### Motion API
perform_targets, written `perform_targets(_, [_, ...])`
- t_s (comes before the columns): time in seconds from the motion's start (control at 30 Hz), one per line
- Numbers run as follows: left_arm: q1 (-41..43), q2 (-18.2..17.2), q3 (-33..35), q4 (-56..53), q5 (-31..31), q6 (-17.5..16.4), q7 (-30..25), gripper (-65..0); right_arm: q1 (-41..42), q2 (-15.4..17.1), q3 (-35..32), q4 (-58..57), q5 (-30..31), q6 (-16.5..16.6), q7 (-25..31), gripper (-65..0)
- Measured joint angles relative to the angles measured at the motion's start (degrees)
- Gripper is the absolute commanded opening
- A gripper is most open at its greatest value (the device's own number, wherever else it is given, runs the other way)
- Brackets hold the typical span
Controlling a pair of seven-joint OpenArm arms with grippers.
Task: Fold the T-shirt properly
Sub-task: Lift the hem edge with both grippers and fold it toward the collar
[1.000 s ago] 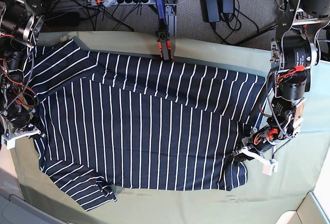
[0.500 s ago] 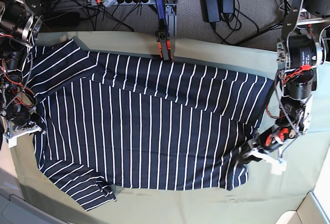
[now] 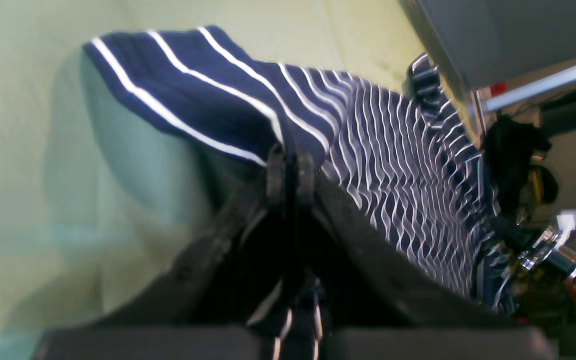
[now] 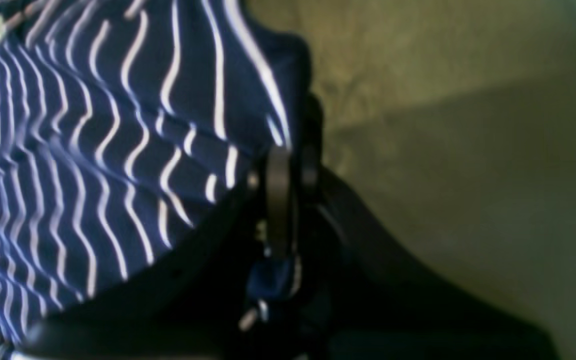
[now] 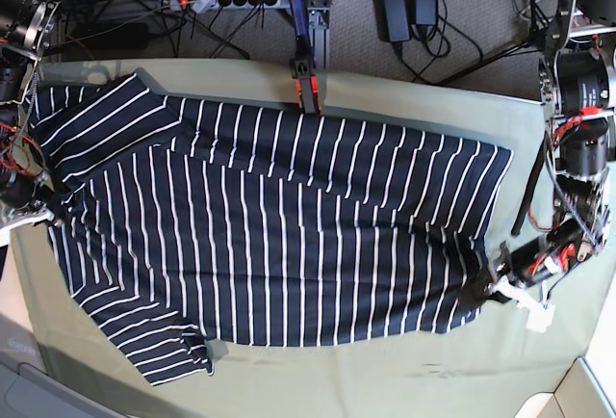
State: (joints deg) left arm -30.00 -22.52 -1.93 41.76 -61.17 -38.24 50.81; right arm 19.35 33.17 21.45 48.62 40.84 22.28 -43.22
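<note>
Both grippers are clamped on the T-shirt [image 5: 279, 225]. The left gripper [image 3: 290, 167] pinches a raised hem corner between its closed jaws; the right gripper [image 4: 288, 165] grips the opposite edge, fabric stretching away over the green cloth [image 5: 385, 379].

T-shirt spread on the cloth between two grippers

The T-shirt [image 5: 279, 235] lies across the cloth [image 5: 385, 379]; the left gripper [image 5: 491, 286] meets its right edge in the base view, the right gripper [image 5: 43, 208] its left edge.

Tabletop under plain pale green cloth [image 5: 385, 389]. Large dark navy white-striped soft-fabric T-shirt [image 5: 269, 235] spread flat across cloth, 9 to 3 o'clock. Bare green margin at 6 o'clock and 3 o'clock edges.
</note>
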Motion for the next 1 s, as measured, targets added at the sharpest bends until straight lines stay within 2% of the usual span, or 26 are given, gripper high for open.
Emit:
perform_targets(0.3, [10.03, -2.34, -0.17, 16.96, -1.01, -0.22, 0.26, -65.0, -8.48, 1.16, -0.07, 10.27, -0.24, 0.04, -0.48, -65.0])
perform_targets(0.57, [10.64, -5.75, -1.44, 17.88, -1.29, -0.22, 0.94, -65.0, -12.15, 4.35, 0.59, 13.4, 0.09, 0.04, -0.46, -65.0])
perform_targets(0.73, [10.64, -6.36, -1.44, 17.88, -1.73, -0.22, 3.04, -65.0, -12.52, 5.84, 0.59, 13.42, 0.26, 0.02, -0.57, -65.0])
perform_targets(0.83, [10.67, -6.38, -1.44, 17.88, -4.07, -0.2, 4.81, -65.0, -12.52, 6.03, 0.59, 13.42, 0.28, 0.02, -0.59, -65.0])
perform_targets(1.0, [12.87, -6.4, -1.44, 19.06, -4.55, -0.2, 5.68, -65.0, -13.18, 6.25, 0.59, 13.42, 0.17, 0.02, -1.22, -65.0])
